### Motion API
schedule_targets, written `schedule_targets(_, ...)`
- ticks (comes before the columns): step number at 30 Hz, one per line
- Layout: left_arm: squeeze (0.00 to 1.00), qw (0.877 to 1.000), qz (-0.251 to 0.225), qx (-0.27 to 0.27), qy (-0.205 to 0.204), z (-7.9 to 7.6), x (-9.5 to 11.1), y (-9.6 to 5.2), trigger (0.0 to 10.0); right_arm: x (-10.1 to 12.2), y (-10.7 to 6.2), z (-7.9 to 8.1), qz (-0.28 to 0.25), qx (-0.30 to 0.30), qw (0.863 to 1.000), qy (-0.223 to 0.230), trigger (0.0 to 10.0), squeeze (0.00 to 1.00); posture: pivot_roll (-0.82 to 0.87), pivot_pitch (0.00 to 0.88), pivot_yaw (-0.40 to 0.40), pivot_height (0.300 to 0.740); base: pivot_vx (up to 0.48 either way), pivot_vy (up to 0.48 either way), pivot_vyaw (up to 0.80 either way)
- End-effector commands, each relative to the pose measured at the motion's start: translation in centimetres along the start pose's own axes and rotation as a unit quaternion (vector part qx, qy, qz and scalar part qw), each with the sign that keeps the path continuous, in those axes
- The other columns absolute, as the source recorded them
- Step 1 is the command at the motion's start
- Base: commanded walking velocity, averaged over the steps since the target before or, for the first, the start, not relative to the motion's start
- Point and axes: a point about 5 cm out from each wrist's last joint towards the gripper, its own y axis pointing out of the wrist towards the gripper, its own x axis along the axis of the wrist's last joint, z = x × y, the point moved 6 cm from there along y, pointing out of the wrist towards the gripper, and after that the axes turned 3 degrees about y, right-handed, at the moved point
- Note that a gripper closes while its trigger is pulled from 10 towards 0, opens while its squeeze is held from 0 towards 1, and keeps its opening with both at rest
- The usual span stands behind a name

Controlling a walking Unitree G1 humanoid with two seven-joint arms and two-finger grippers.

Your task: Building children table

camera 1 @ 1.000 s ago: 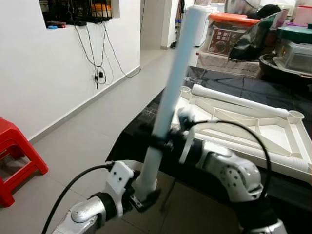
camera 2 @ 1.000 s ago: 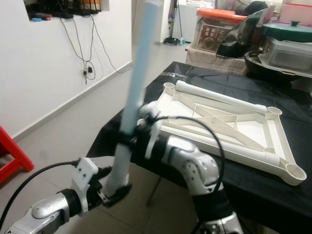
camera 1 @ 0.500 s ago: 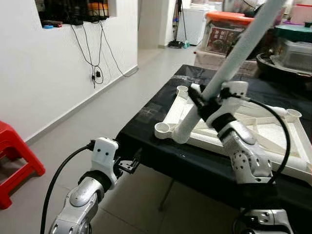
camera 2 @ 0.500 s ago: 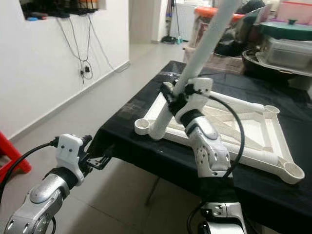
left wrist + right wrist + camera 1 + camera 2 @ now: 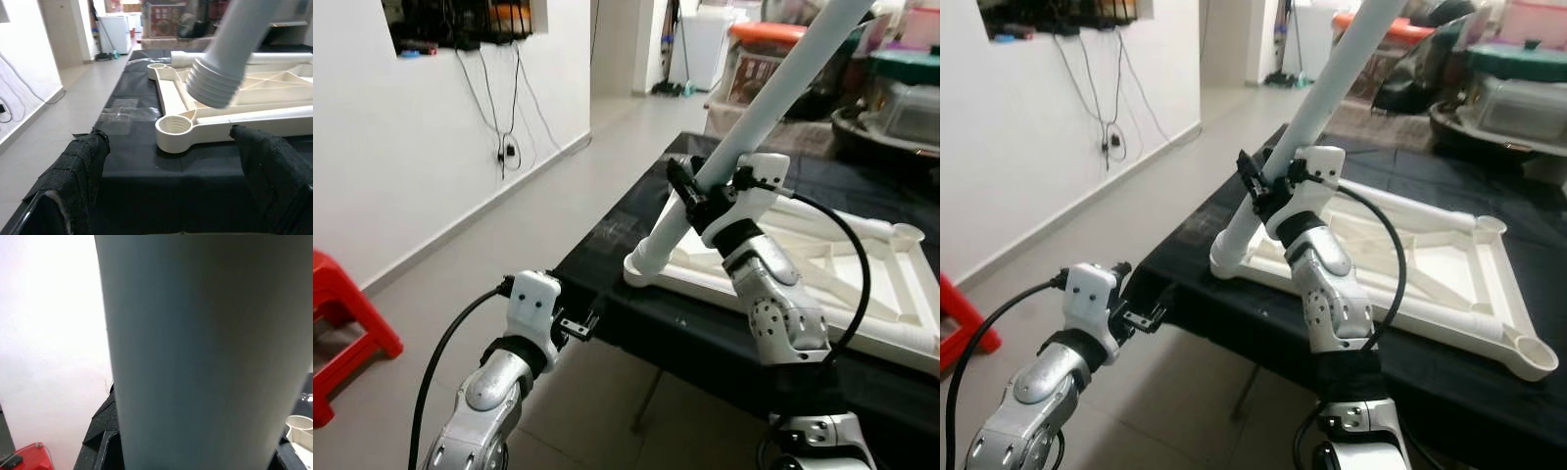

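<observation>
Right wrist view: pale grey-white table leg (image 5: 205, 352), smooth tube, runs the full height of the frame and takes up most of its width. Its surface is shaded and shows no markings. The tube passes between 2 black fingers (image 5: 100, 445), one low at each lower edge, both close against it; contact itself is not resolvable. Beside the leg, a bright white wall (image 5: 49, 333). In one lower corner, part of a red stool (image 5: 29, 455). In the opposite corner, a white ring-shaped socket (image 5: 301, 423) against a dark surface.
</observation>
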Motion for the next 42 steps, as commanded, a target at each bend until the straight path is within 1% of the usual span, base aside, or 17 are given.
schedule_targets(1, 0.00, 1.000, 0.003, 0.000, 0.006, -0.1, -0.3, -0.1, 10.0, 0.6, 0.3, 0.4, -0.013, 0.005, 1.000, -0.006, 10.0, 0.00, 0.18, 0.000, -0.061, 0.740, 0.247, 0.000, 0.00)
schedule_targets(10, 0.00, 1.000, -0.002, -0.003, 0.003, -0.4, -0.2, 0.0, 10.0, 0.4, 0.3, 0.8, -0.013, 0.012, 1.000, -0.003, 10.0, 0.00, 0.17, 0.000, -0.061, 0.740, 0.282, 0.000, 0.00)
schedule_targets(22, 0.00, 1.000, -0.006, -0.007, 0.003, -0.7, -0.1, 0.0, 10.0, 0.2, 0.2, 0.8, -0.012, 0.013, 1.000, -0.002, 10.0, 0.00, 0.17, 0.000, -0.062, 0.740, 0.283, 0.000, 0.00)
schedule_targets(31, 0.00, 1.000, -0.012, -0.014, 0.006, -1.2, 0.3, 0.4, 10.0, -0.4, 0.0, 0.2, -0.003, 0.005, 1.000, 0.000, 10.0, 0.00, 0.17, 0.000, -0.065, 0.740, 0.287, 0.000, 0.00)
schedule_targets(37, 0.00, 1.000, -0.010, -0.011, 0.005, -1.1, 0.0, 0.2, 10.0, -0.3, -0.1, 0.3, -0.003, 0.006, 1.000, -0.001, 10.0, 0.00, 0.17, 0.000, -0.066, 0.740, 0.287, 0.000, 0.00)
schedule_targets(39, 0.00, 1.000, -0.004, 0.003, -0.007, -0.8, -0.1, 0.1, 10.0, -0.2, 0.1, 0.4, 0.000, 0.016, 1.000, -0.002, 10.0, 0.00, 0.17, 0.000, -0.070, 0.740, 0.141, 0.000, 0.00)
schedule_targets(42, 0.00, 1.000, -0.004, 0.005, -0.012, -0.8, -0.1, 0.1, 10.0, -0.2, 0.2, 0.4, 0.002, 0.020, 1.000, -0.002, 10.0, 0.00, 0.17, 0.000, -0.070, 0.740, 0.000, 0.000, 0.00)
